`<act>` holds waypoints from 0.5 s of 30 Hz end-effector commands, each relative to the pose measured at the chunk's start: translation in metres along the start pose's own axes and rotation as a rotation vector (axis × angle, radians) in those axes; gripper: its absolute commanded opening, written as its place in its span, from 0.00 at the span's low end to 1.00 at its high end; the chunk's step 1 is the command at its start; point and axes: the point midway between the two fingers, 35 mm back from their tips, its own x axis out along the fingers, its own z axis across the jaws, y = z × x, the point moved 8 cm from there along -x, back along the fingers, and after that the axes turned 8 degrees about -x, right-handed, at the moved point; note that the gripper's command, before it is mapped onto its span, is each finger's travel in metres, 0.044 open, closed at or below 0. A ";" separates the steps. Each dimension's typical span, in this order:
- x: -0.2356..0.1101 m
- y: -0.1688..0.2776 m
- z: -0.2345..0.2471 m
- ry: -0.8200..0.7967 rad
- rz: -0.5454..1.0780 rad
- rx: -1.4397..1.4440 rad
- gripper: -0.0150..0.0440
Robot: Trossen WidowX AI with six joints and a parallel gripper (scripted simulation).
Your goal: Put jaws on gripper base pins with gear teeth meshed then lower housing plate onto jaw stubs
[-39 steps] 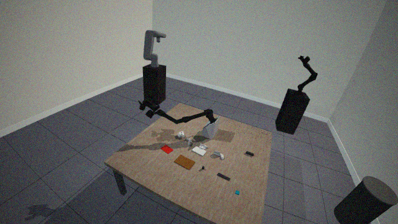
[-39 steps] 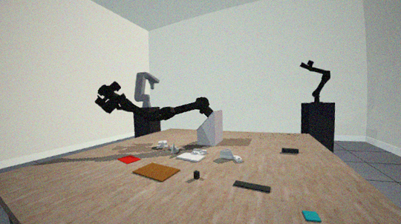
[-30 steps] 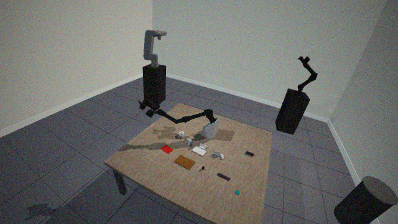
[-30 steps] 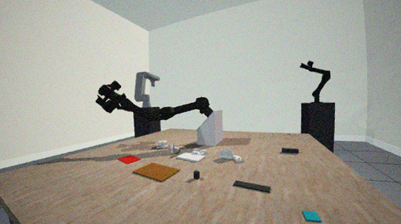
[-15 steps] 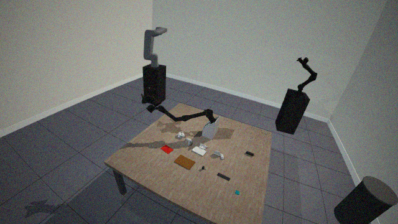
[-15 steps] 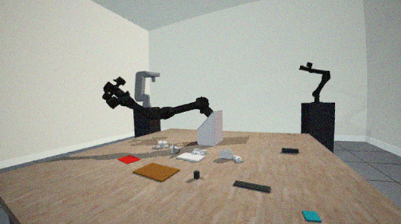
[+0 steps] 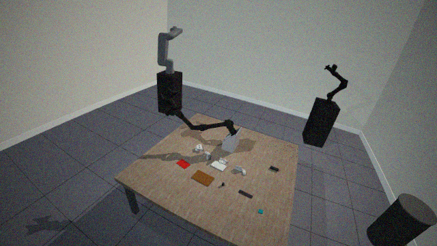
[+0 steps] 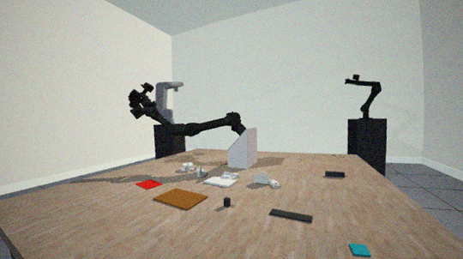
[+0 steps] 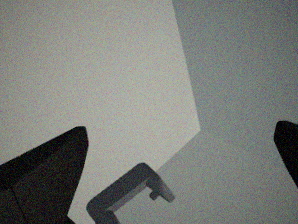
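My gripper point(image 9: 182, 133) is open and empty. It is held up beyond the table's left side, far from the parts, and the wrist view faces the walls. A flat white plate-like part point(image 7: 218, 166) point(image 8: 221, 182) lies mid-table. A small white part point(image 7: 222, 160) point(image 8: 230, 175) is directly behind it, apparently touching. A small white part point(image 7: 199, 147) point(image 8: 187, 167) lies to the left, and a narrow upright one point(image 7: 207, 156) point(image 8: 201, 172) is between. Another white part point(image 7: 240, 169) point(image 8: 262, 177) with a rounded end lies right. Which are jaws, base or housing cannot be told surely.
A pale wedge-shaped block point(image 7: 230, 143) point(image 8: 243, 152) stands at my arm's base. On the table point(image 7: 164, 184) are a red square point(image 7: 183, 164), an orange-brown plate point(image 7: 203, 178), a small black piece point(image 7: 222, 184), dark bars point(image 7: 245, 194) point(image 7: 274, 169) and a teal square point(image 7: 260, 211). A grey arm point(image 9: 122, 187) stands beyond.
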 end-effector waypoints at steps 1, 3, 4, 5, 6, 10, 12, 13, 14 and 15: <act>0.007 0.010 -0.010 0.036 0.011 -0.042 1.00; 0.010 0.014 -0.014 0.053 0.016 -0.052 1.00; 0.012 0.017 -0.017 0.065 0.019 -0.053 1.00; 0.014 0.021 -0.021 0.082 0.024 -0.053 1.00; 0.016 0.025 -0.024 0.098 0.027 -0.053 1.00; 0.024 0.041 -0.041 0.167 0.041 -0.067 1.00; 0.028 0.048 -0.048 0.197 0.047 -0.091 1.00; 0.030 0.051 -0.052 0.212 0.050 -0.106 1.00; 0.031 0.055 -0.056 0.227 0.052 -0.121 1.00; 0.033 0.058 -0.059 0.242 0.055 -0.136 1.00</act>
